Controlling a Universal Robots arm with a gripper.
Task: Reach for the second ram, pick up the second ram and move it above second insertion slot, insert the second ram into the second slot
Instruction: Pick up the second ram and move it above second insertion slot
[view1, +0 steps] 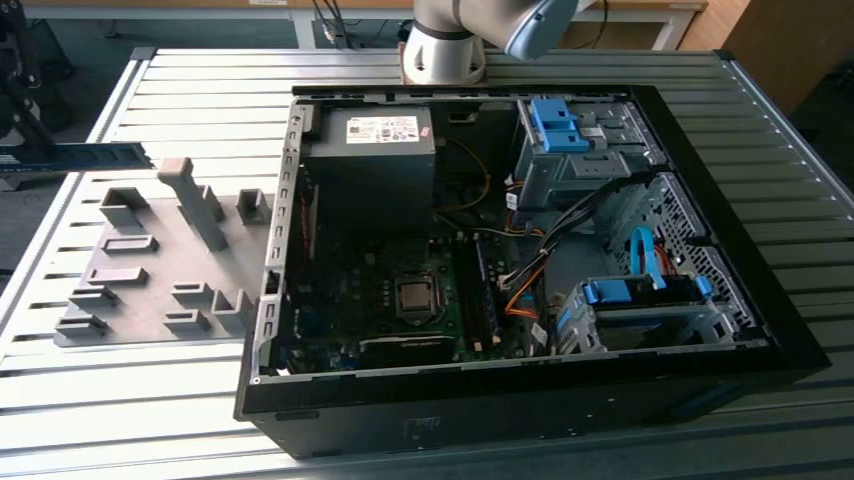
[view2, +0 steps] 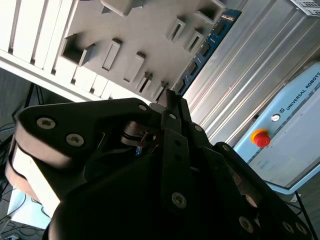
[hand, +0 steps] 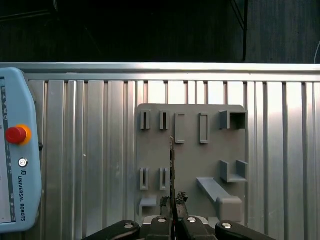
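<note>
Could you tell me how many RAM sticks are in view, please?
1: the second ram, held in the end effector at the exterior view's left, by the grey fixture plate. Others may sit unseen inside the dark computer case.

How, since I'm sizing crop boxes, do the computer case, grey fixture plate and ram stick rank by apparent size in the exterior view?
1. computer case
2. grey fixture plate
3. second ram, smallest; it reaches the picture's edge, so its full length is unsure.
</note>
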